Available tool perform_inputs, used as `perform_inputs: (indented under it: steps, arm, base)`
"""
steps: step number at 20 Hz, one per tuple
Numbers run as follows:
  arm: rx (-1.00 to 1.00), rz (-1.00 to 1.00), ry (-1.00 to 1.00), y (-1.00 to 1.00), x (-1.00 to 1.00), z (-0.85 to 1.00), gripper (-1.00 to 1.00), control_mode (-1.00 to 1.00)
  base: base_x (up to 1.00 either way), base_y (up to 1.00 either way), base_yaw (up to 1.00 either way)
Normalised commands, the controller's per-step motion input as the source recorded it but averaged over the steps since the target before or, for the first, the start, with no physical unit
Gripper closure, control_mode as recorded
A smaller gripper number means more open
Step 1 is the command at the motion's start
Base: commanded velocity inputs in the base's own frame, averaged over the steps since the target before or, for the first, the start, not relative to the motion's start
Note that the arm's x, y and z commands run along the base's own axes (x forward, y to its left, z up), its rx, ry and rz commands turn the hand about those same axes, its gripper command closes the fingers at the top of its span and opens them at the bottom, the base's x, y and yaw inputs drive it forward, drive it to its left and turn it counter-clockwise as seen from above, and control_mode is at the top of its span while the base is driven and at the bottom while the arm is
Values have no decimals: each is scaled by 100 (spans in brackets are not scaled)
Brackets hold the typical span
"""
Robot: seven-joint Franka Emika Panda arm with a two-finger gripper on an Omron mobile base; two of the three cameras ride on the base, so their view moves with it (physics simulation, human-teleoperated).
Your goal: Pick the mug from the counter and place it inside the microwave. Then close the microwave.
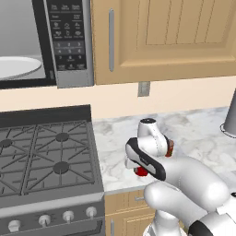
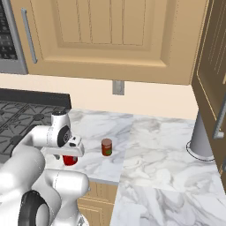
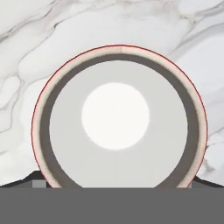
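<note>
The red mug (image 3: 118, 118) stands upright on the white marble counter (image 2: 150, 145), near its front edge beside the stove. The hand view looks straight down into its white inside. My gripper (image 3: 113, 181) hangs directly above it, open, with a dark fingertip on each side of the rim (image 3: 36, 178). In the base views a small part of the mug (image 1: 141, 172) (image 2: 69, 160) shows red beneath the hand (image 2: 70, 150). The microwave (image 1: 69, 41) hangs up at the left with its inside and white plate (image 1: 14, 67) showing.
A dark red-brown can (image 2: 106, 147) stands just right of the mug. The black gas stove (image 1: 46, 152) lies to the left. A grey cylinder (image 2: 201, 141) stands at the far right, under a wooden cabinet door (image 2: 212, 66). Upper cabinets (image 1: 161, 37) hang above.
</note>
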Motion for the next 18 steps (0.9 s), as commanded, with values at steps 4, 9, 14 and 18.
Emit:
perform_inputs:
  steps: [4,9,14,18]
  arm:
    - [0,0,0,-5,-21,0,-100,-100]
    - [0,0,0,-7,-17,0,-100,-100]
    - [0,0,0,-5,-1,-5,-100,-100]
    - [0,0,0,-1,0,-6,-100,-100]
  base:
    - [0,0,0]
    - [0,0,0]
    - [0,0,0]
    - [0,0,0]
